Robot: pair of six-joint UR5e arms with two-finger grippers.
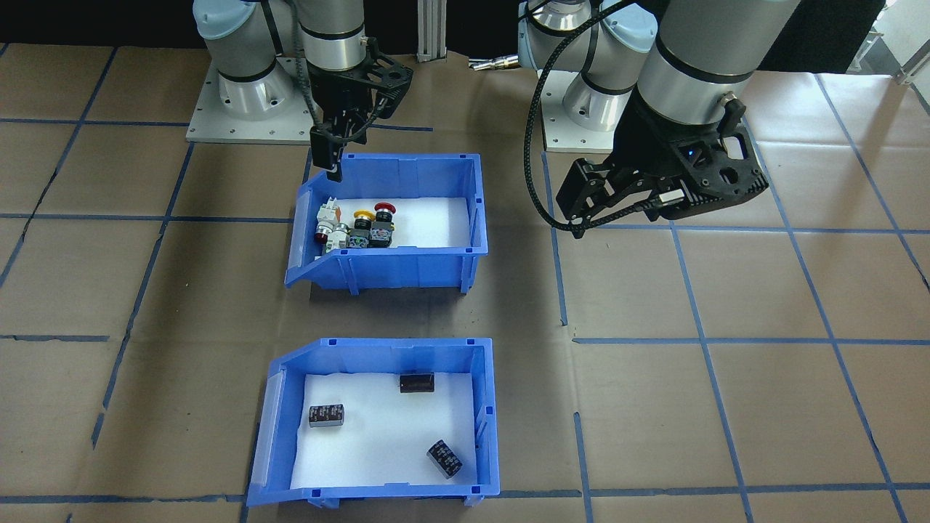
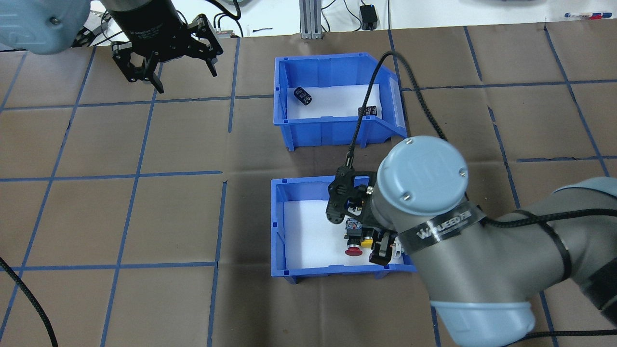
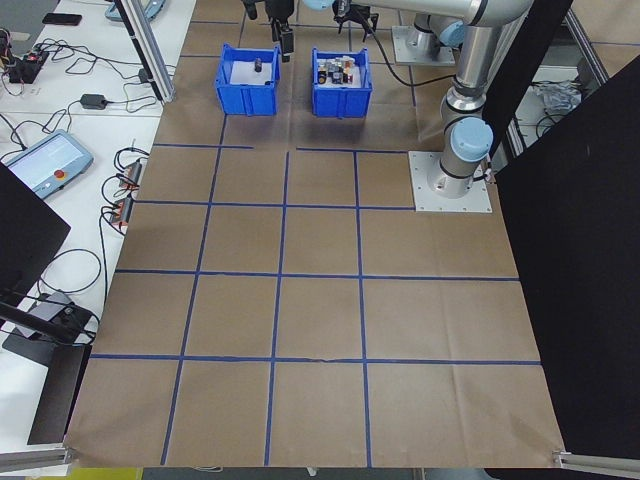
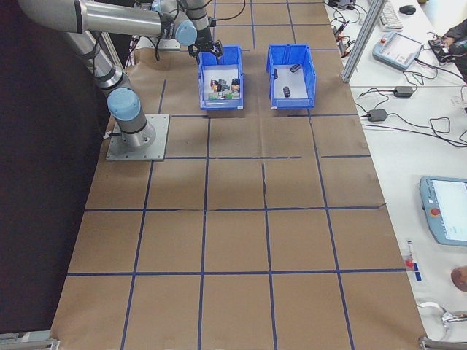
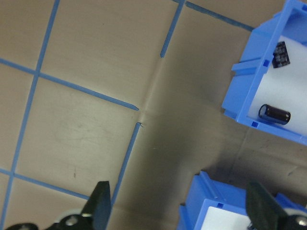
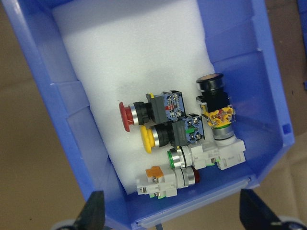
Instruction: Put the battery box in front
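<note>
The battery box point(image 1: 378, 421), a blue open-top bin with white liner, sits at lower centre of the front-facing frame, three dark cylinders point(image 1: 326, 415) loose inside; the switch bin point(image 1: 389, 218) stands just above it, apart; the right gripper point(image 6: 170, 211) hangs over the switches with jaws spread wide, empty; the left gripper point(image 2: 181, 74), upper left in the overhead frame, also gapes, holding nothing; the box looks light, stiff and slick-walled, best pinched on a side wall's rim, kept level lest cylinders roll.
</note>
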